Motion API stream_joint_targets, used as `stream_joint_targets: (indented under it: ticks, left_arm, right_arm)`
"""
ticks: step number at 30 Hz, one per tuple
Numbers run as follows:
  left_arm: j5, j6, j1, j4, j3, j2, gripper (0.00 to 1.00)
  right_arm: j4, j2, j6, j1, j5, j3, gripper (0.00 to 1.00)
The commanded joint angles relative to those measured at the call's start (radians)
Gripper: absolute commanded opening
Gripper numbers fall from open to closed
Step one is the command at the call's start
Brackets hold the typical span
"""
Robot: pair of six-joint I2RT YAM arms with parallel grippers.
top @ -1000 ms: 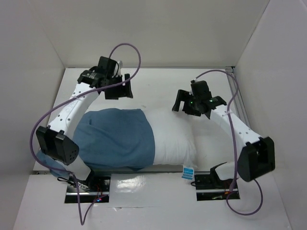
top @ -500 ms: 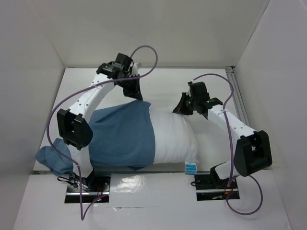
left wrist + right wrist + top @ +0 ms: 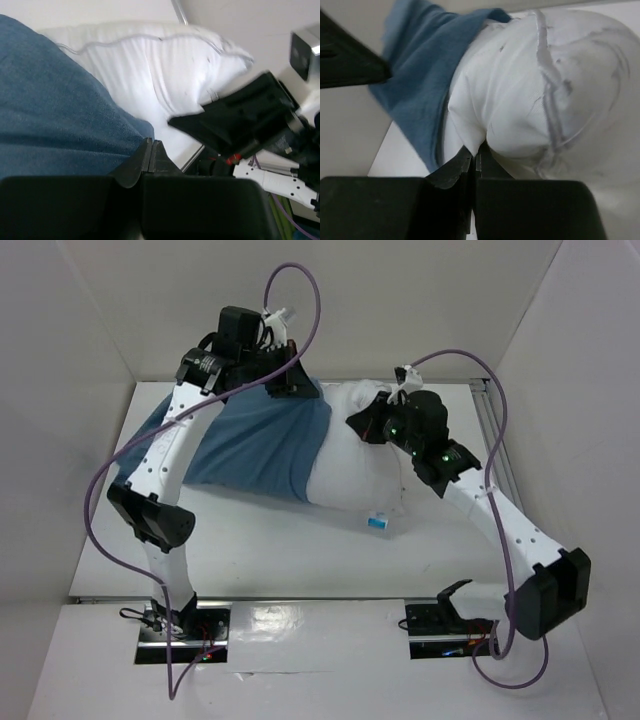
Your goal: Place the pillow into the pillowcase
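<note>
The dusty-blue pillowcase (image 3: 250, 440) covers the left part of the white pillow (image 3: 350, 465), whose right half sticks out. Both are raised at the back of the table. My left gripper (image 3: 287, 382) is shut on the pillowcase's upper edge near its mouth; in the left wrist view the closed tips (image 3: 151, 145) meet the blue pillowcase (image 3: 55, 115) beside the pillow (image 3: 160, 65). My right gripper (image 3: 366, 426) is shut on a pinched fold of the pillow (image 3: 545, 85) at its tips (image 3: 475, 156), with the pillowcase (image 3: 420, 80) to the left.
White walls enclose the table (image 3: 260, 550) on three sides, close behind both grippers. A metal rail (image 3: 492, 440) runs along the right edge. A small blue-and-white label (image 3: 378, 523) hangs from the pillow's near edge. Purple cables (image 3: 300, 300) loop above the arms.
Both grippers have closed, the left on the pillowcase and the right on the pillow. Both arms have carried the bundle from the near edge up toward the back wall.
</note>
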Motion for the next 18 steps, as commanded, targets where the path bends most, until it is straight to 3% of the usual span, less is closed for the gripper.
stream_joint_targets:
  ticks: [1, 3, 4, 7, 9, 10, 12, 14, 15, 18]
  left_arm:
    - [0.155, -0.056, -0.081, 0.222, -0.032, -0.139, 0.00]
    - [0.085, -0.038, -0.113, 0.222, -0.161, -0.247, 0.00]
    - [0.063, -0.038, -0.141, 0.222, -0.316, -0.285, 0.00]
    - [-0.006, -0.067, -0.160, 0.236, -0.579, -0.406, 0.00]
    - [-0.031, -0.067, -0.170, 0.245, -0.635, -0.417, 0.00]
    - [-0.061, -0.039, -0.170, 0.230, -0.636, -0.379, 0.05]
    - [-0.129, -0.006, -0.192, 0.143, -0.529, -0.318, 0.26]
    - [-0.222, 0.046, -0.212, 0.074, -0.355, -0.223, 0.46]
    - [-0.248, 0.063, -0.227, 0.045, -0.297, -0.198, 0.52]
    - [-0.360, 0.110, -0.238, -0.020, -0.133, -0.131, 0.65]
  right_arm:
    - [0.158, -0.104, -0.010, 0.083, 0.006, -0.064, 0.00]
    - [0.158, -0.143, -0.010, 0.083, 0.043, -0.118, 0.00]
    - [0.112, -0.170, -0.010, 0.083, 0.058, -0.136, 0.00]
    - [0.035, -0.203, -0.010, 0.083, 0.081, -0.196, 0.00]
    - [-0.002, -0.223, -0.010, 0.083, 0.081, -0.257, 0.00]
    - [-0.015, -0.223, -0.010, 0.083, 0.060, -0.276, 0.00]
    - [-0.098, -0.178, -0.010, 0.083, 0.023, -0.288, 0.05]
    - [-0.169, -0.142, -0.010, 0.083, 0.032, -0.277, 0.18]
    - [-0.224, -0.141, -0.010, 0.083, 0.078, -0.277, 0.35]
    - [-0.224, -0.248, 0.000, 0.083, 0.109, -0.311, 0.67]
